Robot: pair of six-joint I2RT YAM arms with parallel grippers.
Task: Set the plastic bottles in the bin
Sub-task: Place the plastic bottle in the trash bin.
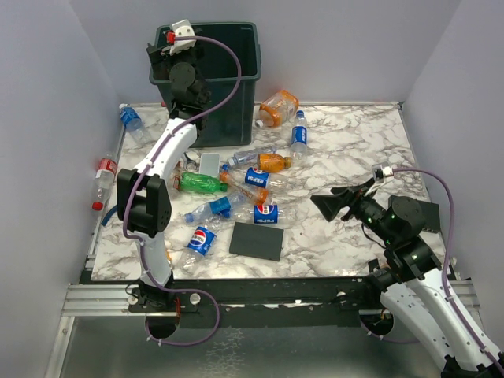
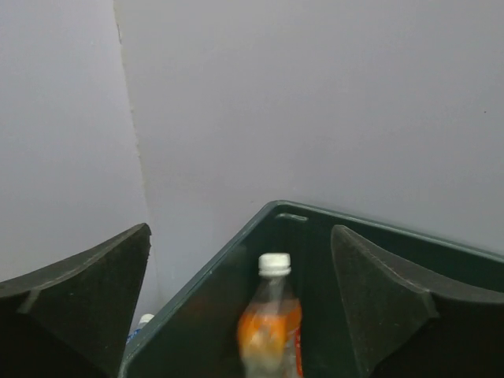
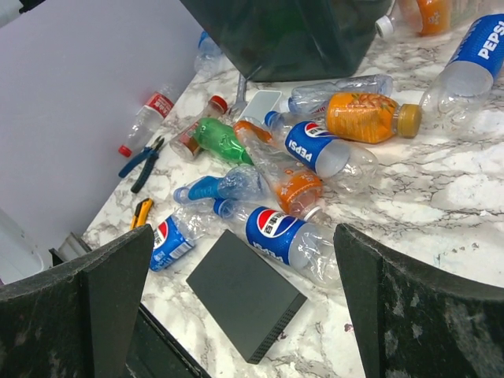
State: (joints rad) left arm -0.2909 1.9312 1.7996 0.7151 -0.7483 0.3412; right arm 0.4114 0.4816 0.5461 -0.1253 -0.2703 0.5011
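A robotics lab cell: plain white panels (image 1: 47,79) enclose a marble-patterned table (image 1: 354,150), with an aluminium mounting rail (image 1: 94,299) at six o'clock.

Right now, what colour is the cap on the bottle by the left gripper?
The cap is white; the left wrist view shows it best.

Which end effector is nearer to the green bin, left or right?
Left. The left end effector is above the bin, at its left rim; the right end effector is over the table, far to the right.
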